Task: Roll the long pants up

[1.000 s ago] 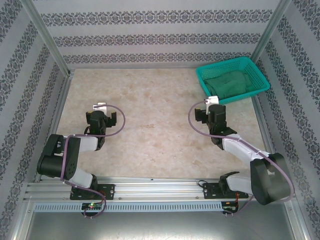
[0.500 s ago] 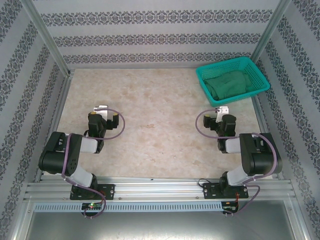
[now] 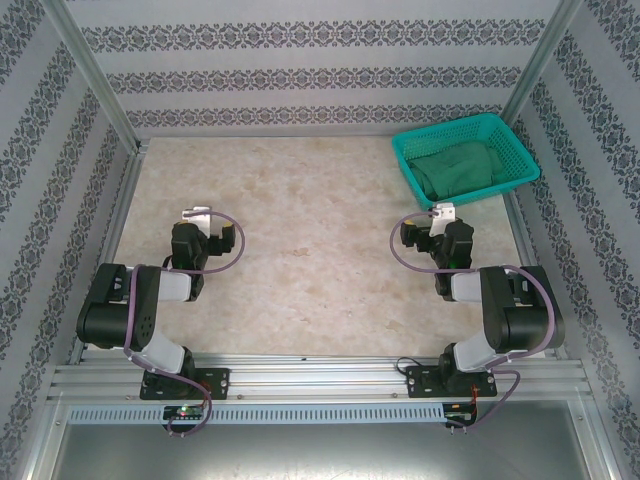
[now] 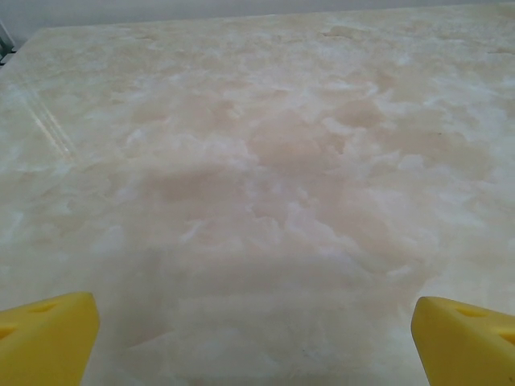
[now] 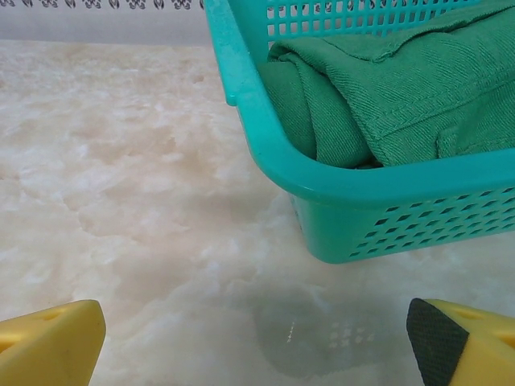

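Plain dark green long pants - teal mesh basket - beige marbled table, yellow fingertips.

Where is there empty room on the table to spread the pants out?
The whole middle of the table is bare, from the left arm across to the right arm and back to the far wall. It's crowded at the far right corner, where the basket holds the long pants.

One overhead, two low wrist views
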`<state>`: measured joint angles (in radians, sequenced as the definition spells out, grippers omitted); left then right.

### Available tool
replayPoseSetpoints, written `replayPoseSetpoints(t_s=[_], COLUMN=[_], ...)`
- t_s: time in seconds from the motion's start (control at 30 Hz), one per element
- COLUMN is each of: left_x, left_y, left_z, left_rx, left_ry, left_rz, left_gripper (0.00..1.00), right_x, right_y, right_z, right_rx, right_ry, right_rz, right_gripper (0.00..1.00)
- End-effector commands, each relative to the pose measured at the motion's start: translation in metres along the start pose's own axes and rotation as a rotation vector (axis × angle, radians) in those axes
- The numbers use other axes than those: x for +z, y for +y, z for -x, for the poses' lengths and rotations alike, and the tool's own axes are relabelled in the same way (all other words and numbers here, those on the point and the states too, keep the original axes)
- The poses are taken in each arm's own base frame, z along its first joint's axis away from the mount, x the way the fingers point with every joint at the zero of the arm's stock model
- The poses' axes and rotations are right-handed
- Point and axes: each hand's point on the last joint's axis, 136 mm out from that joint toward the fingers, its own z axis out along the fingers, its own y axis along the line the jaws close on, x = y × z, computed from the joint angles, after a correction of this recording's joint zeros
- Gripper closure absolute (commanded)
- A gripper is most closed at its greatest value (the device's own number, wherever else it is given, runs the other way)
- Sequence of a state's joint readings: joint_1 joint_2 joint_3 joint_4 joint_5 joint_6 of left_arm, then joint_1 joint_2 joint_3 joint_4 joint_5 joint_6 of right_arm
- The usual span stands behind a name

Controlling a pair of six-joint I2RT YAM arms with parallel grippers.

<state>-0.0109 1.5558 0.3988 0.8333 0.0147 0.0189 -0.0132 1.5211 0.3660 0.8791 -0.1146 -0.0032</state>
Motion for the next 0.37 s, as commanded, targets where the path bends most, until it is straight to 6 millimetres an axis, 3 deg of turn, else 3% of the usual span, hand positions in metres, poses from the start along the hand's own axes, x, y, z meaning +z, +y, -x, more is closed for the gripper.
replayPoseSetpoints(t_s=[0.0, 0.33], left_x=[0.0024, 0.0025], left_y=[0.0000, 0.0000], left_z=[0.0032, 0.0038], left_rx=[-0.015, -0.016], left_ry=[-0.003, -0.004], left_rz=[-0.010, -0.010], left_gripper=[0.00, 0.00], right_x=[-0.0001, 0.0009], right_y=[0.0025, 0.0005], right_z=[0.0164, 0.0161], right_rx=[0.005, -0.005], right_ry=[-0.044, -0.039], right_rz=[0.012, -0.018], right_gripper=[0.02, 0.02])
